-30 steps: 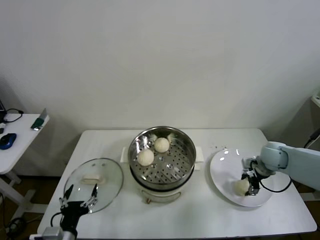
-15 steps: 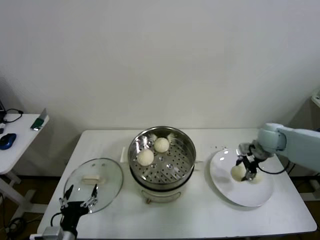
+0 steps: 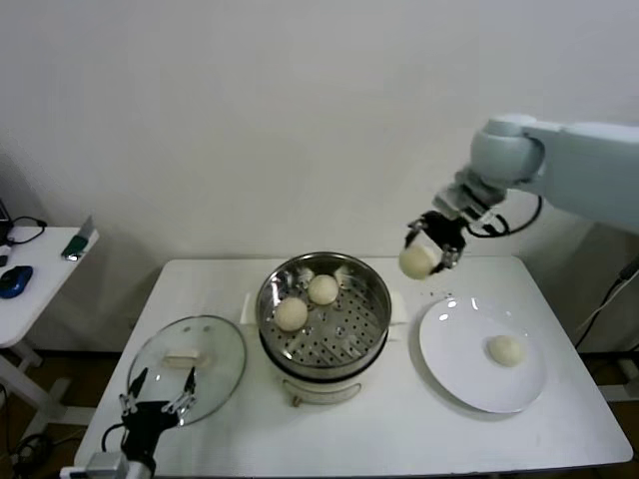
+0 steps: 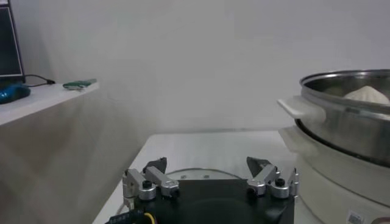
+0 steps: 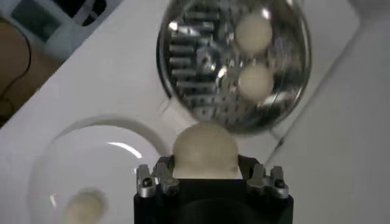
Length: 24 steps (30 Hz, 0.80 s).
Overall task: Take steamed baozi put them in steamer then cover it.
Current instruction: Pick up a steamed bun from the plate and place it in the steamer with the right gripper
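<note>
My right gripper (image 3: 431, 246) is shut on a cream-white baozi (image 3: 416, 261) and holds it in the air between the white plate and the steamer (image 3: 371, 302), a little right of its rim. In the right wrist view the held baozi (image 5: 205, 150) fills the jaws, not yet over the steamer (image 5: 177, 61). Two baozi (image 3: 322, 289) (image 3: 291, 314) lie in the steel basket. One baozi (image 3: 506, 350) stays on the plate (image 3: 459, 361). The glass cover (image 3: 215, 344) lies flat on the table at front left. My left gripper (image 3: 157, 403) is open, just above the cover's near edge.
A side table (image 3: 40, 269) with a blue mouse (image 3: 15, 281) and a small green-and-white thing stands at the far left. The steamer's cream-white pot base (image 4: 341, 176) rises close to my left gripper in the left wrist view.
My right gripper has lifted one baozi off the plate and carried it up and left toward the steamer. One baozi stays on the plate. The left arm has not moved.
</note>
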{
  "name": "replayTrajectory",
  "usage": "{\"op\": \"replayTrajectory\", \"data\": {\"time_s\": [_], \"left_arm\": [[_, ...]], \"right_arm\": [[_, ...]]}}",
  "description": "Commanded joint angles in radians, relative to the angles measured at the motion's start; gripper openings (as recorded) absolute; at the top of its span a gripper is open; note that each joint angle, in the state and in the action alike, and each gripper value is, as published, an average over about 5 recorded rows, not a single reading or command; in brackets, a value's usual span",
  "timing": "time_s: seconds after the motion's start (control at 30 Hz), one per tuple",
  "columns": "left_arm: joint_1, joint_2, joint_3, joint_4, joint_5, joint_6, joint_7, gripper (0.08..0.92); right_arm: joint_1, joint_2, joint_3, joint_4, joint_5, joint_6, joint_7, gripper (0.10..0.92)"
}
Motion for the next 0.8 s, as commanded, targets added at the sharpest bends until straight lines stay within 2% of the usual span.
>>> {"op": "replayTrajectory", "data": {"time_s": [0.03, 0.4, 0.8], "left_arm": [[0.001, -0.002, 0.000, -0.002, -0.002, -0.002, -0.001, 0.823], [0.010, -0.009, -0.008, -0.011, -0.008, -0.007, -0.004, 0.823], [0.008, -0.013, -0.012, -0.006, -0.012, -0.007, -0.005, 0.823]], "right_arm": [[0.049, 0.222, 0.093, 0.226, -0.173, 0.178, 0.028, 0.687], [-0.230, 0.315, 0.080, 0.166, -0.417, 0.118, 0.119, 0.687], [-0.384, 0.351, 0.078, 0.072, -0.533, 0.090, 0.166, 0.687]]}}
